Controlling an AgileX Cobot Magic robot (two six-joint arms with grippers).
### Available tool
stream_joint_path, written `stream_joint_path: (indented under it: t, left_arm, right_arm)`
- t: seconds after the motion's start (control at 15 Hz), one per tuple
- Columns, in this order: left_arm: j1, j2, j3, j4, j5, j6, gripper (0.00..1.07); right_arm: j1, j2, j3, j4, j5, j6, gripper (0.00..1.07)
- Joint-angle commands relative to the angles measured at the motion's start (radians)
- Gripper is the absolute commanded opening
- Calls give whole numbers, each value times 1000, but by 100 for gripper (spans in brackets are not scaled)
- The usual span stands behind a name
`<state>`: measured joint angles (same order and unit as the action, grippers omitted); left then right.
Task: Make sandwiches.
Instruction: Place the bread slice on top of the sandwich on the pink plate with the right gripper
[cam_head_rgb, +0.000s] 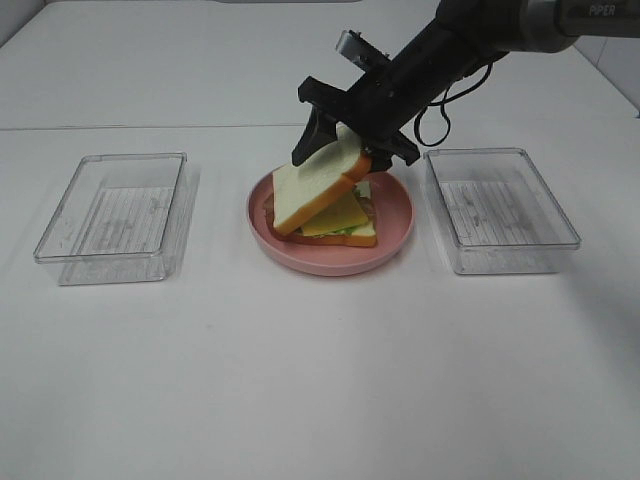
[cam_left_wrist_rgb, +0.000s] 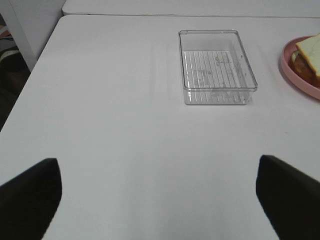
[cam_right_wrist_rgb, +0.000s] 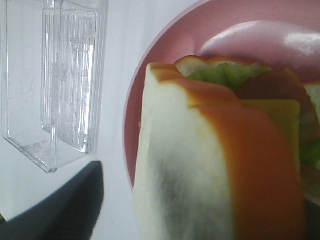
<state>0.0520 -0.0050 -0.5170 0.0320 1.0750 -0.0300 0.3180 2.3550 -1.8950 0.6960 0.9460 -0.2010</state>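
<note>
On the pink plate lies a stack of bread, green lettuce and a yellow cheese slice. A second white bread slice with orange crust leans tilted over the stack, its low edge down at the front left and its high edge up between the jaws. My right gripper stands open around that high edge; in the right wrist view the dark finger is apart from the slice. My left gripper is open over bare table, far from the plate.
Two clear plastic trays flank the plate, one on the left and one on the right. The white table runs wide in front of them. In the left wrist view its edge drops off at the side.
</note>
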Motion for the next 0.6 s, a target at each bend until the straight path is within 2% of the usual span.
stream_joint_path:
  t: [0.07,0.13,0.33,0.53,0.6]
  left_arm:
    - [1,-16,1,-8,-4,1,100]
    - [1,-16,1,-8,-4,1,100]
    - [1,-16,1,-8,-4,1,100]
    - [1,-16,1,-8,-4,1,100]
    - [1,-16,1,-8,-4,1,100]
  right_arm:
    - [0,2,-5,-1,7,-84,86]
    - [0,2,-5,-3,19,-116,86]
    - [0,-38,-5,-169,24,-109,86]
    - [0,-116,-6,-409,38,-47,86]
    - [0,-139,-6,-454,51,-27,86]
